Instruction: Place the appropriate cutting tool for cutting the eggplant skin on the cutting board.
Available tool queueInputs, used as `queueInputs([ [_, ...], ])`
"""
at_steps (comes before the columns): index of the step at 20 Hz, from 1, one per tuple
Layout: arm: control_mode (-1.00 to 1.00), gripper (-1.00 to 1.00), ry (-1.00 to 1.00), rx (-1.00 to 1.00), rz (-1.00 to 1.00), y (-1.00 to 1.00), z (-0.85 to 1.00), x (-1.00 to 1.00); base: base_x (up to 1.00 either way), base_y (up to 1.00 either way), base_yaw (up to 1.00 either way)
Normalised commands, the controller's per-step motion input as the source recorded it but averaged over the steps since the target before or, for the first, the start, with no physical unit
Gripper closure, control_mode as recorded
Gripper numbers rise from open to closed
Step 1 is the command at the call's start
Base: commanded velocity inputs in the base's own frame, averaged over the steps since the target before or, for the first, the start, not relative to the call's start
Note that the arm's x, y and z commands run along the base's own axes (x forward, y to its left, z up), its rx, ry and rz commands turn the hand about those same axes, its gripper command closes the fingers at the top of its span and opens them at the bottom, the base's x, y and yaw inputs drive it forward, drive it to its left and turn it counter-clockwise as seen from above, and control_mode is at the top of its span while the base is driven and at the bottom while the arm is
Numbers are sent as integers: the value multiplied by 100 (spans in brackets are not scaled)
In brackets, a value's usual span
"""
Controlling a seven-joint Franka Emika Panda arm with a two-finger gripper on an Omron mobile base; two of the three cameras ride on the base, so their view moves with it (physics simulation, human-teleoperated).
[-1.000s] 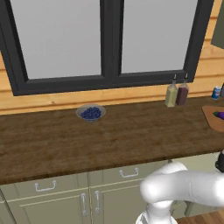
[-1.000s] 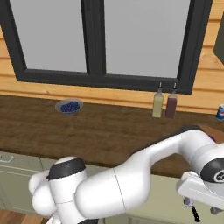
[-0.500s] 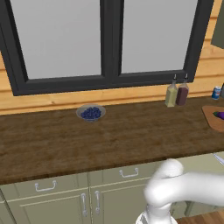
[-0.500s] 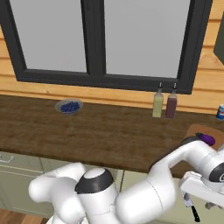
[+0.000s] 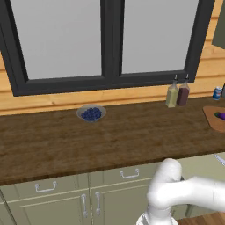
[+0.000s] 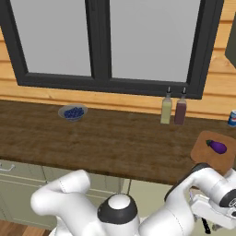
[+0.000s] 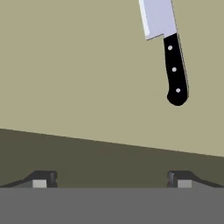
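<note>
The hand hangs low off the front edge of the table, its fingers spread wide and empty. A knife with a black riveted handle lies ahead of it on a pale olive surface, off toward the right finger, its long axis running away from the hand, handle end nearest. The cutting board sits about midway between the table's front and back edges, at the right of the picture, with the eggplant on it.

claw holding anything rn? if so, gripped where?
Nothing held. In the hand view the claw is open, its tips wide apart with nothing between them; the knife lies ahead on the olive surface, black handle untouched.
</note>
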Motion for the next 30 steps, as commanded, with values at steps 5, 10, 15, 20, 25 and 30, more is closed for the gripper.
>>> queueInputs([
  [5,-100,-100,5,0,0,-2,-89,0,0,0,0],
  [10,-100,-100,9,0,0,-2,-32,-48,0,0,0],
  [15,-100,-100,11,0,0,-4,0,-94,0,0,0],
  [20,-100,-100,16,0,0,0,1,-79,0,0,0],
  [25,-100,-100,8,-5,0,-13,36,-4,0,0,0],
  [30,-100,-100,-6,-10,3,-39,33,59,0,0,0],
])
